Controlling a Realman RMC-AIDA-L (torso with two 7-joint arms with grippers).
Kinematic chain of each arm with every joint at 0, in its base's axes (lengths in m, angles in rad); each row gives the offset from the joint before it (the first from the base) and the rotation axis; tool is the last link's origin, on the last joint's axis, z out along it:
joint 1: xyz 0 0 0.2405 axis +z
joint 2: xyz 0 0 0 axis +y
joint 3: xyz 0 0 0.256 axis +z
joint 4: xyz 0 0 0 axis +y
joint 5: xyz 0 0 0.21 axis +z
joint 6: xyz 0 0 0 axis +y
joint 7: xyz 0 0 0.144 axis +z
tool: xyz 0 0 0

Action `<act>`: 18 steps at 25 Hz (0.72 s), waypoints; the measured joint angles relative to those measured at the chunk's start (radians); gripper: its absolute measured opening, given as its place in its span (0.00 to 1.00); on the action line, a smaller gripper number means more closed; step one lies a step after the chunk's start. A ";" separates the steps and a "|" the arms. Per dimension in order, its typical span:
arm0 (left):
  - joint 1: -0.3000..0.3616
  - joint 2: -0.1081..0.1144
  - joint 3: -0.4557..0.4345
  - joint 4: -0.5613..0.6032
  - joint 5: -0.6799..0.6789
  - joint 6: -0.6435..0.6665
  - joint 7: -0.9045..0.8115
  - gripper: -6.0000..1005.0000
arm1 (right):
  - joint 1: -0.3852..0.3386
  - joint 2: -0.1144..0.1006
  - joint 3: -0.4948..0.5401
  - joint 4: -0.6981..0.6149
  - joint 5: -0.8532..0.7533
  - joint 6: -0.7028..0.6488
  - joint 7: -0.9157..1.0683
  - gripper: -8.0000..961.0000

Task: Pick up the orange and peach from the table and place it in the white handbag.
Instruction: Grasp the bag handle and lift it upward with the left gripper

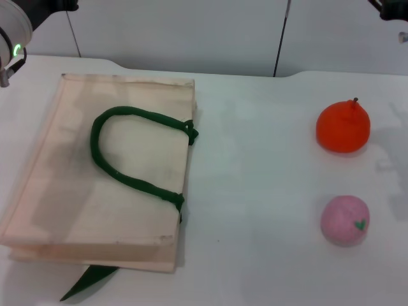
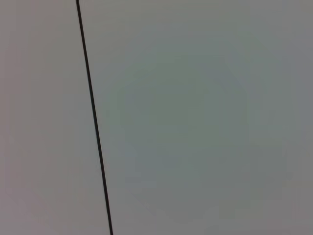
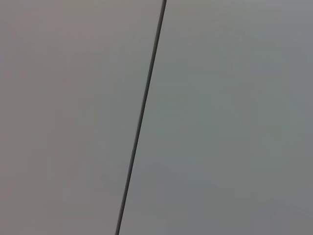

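The orange (image 1: 343,127), bright orange-red with a small dark stem, sits on the white table at the right. Nearer the front edge and just below it in the head view lies the pale pink peach (image 1: 345,220) with a green leaf mark. The white handbag (image 1: 70,185) lies flat on the left half of the table, its dark green handle (image 1: 124,148) curved across its top face. Only a bit of the left arm (image 1: 13,38) shows at the top left corner and a bit of the right arm (image 1: 390,9) at the top right; neither gripper is in view.
A second green handle (image 1: 89,280) pokes out from under the bag's near edge. Bare white table (image 1: 255,191) separates bag and fruit. Behind the table is a pale wall with dark vertical seams (image 1: 280,38); both wrist views show only such a wall with one seam.
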 joint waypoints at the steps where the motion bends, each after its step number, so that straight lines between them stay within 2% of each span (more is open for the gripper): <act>1: 0.000 0.000 0.000 0.000 0.000 0.000 0.000 0.38 | 0.000 0.000 0.000 0.000 0.000 0.000 0.000 0.76; 18: -0.005 0.000 0.000 -0.001 0.000 0.000 0.005 0.38 | 0.014 0.000 0.000 0.024 0.000 -0.001 0.000 0.76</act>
